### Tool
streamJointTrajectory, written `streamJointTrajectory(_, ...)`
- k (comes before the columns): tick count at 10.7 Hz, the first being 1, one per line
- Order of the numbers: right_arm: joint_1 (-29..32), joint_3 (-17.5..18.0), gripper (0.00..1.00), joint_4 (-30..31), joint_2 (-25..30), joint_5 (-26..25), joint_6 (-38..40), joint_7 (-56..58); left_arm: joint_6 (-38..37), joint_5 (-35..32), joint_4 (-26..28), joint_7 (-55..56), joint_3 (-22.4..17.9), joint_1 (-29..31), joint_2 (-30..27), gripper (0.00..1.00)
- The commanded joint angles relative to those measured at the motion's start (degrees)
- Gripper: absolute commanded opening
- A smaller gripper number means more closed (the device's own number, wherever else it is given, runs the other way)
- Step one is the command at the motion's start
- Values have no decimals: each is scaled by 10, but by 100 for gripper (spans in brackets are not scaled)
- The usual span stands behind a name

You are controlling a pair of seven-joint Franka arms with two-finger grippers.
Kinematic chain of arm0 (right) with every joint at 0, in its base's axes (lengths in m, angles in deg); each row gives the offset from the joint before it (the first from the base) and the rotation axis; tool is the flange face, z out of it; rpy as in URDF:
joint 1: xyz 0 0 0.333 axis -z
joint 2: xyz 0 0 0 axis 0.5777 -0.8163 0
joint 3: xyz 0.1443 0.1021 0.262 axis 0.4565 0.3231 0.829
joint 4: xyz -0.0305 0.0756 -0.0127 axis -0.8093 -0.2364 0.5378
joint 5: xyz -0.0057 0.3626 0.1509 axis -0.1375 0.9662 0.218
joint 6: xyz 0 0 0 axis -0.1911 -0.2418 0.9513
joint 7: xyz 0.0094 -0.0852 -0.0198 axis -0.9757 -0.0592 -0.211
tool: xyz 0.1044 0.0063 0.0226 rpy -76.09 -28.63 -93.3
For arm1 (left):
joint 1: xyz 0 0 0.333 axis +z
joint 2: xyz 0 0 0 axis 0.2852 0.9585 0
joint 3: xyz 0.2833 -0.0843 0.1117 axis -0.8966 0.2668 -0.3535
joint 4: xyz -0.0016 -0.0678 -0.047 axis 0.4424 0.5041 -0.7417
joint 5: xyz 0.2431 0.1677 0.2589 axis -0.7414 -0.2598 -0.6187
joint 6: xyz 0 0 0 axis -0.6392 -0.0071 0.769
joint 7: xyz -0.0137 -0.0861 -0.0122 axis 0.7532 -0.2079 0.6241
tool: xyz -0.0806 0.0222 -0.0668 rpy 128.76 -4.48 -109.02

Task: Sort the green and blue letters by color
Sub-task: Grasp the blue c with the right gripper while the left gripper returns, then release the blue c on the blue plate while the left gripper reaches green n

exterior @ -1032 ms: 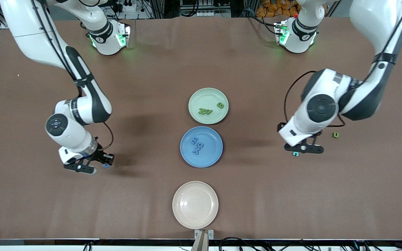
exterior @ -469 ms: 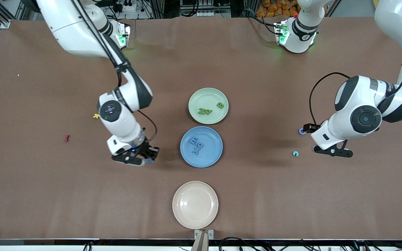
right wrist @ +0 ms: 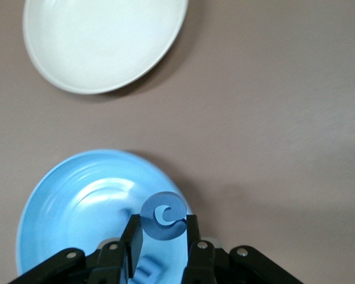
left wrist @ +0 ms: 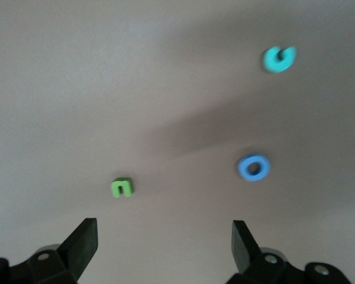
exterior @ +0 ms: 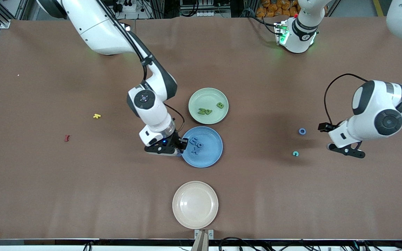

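My right gripper (exterior: 179, 148) (right wrist: 163, 228) is shut on a round blue letter (right wrist: 163, 215) and hangs over the rim of the blue plate (exterior: 212, 154) (right wrist: 65, 201). Several blue letters (exterior: 196, 144) lie in that plate. The green plate (exterior: 204, 97), farther from the front camera, holds green letters (exterior: 205, 111). My left gripper (exterior: 347, 152) (left wrist: 163, 236) is open and empty over the table at the left arm's end. A blue ring letter (exterior: 302, 131) (left wrist: 254, 167) and a small green letter (left wrist: 122, 187) lie loose on the table there; my left arm hides the green one in the front view.
A teal letter (exterior: 295, 153) (left wrist: 278, 58) lies near the blue ring. The cream plate (exterior: 195, 204) (right wrist: 100, 41) stands nearest the front camera. A yellow letter (exterior: 97, 116) and a dark red letter (exterior: 67, 138) lie toward the right arm's end.
My right arm carried the blue letter from its end of the table to the blue plate's rim. My left arm swung toward its own end, uncovering the blue ring letter.
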Motion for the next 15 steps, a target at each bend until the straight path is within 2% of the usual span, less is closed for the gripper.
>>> streamJointTrajectory(1,-19,12,25,-23,-12,6,1,-20,35,71,29,-146,-107,-29,-23,100)
streamJointTrajectory(2,-24,13,92,-22,-12,7,1,-34,43,83,33,-171,-135,-38,-20,100)
streamJointTrajectory(3,-25,13,100,-22,-12,6,2,-56,65,90,48,-180,-161,-53,-20,100)
streamJointTrajectory(5,-24,13,100,-22,-10,3,7,-53,138,90,89,-199,-203,-75,-21,100)
streamJointTrajectory(6,-19,13,100,-21,-6,0,9,-50,156,90,98,-205,-208,-78,-20,100)
streamJointTrajectory(8,7,13,100,-12,1,-2,16,-36,161,90,100,-206,-232,-96,-17,83)
streamJointTrajectory(10,57,13,100,4,19,-2,51,33,168,90,99,-206,-235,-98,-11,69)
streamJointTrajectory(13,154,12,100,22,52,-3,134,152,196,90,99,-205,-235,-99,3,64)
streamJointTrajectory(15,209,2,100,26,58,-4,157,216,200,91,92,-200,-235,-108,11,64)
